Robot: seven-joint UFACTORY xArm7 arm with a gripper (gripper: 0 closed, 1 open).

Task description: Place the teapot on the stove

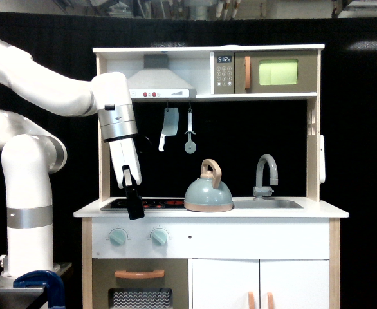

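my view, one item per line, large to small. toy kitchen [211, 251]: white and wood, hood and microwave [266, 72] on top. arm [40, 84]: white, tilted down toward the counter's front edge. stove [151, 203]: black, red rings, right behind the gripper. teapot [208, 190]: upright at the stove's far end from the gripper, beside the sink [267, 204], well apart from it. gripper [134, 206]: black fingers edge-on; i cannot tell whether they are parted or closed; nothing seen in them.
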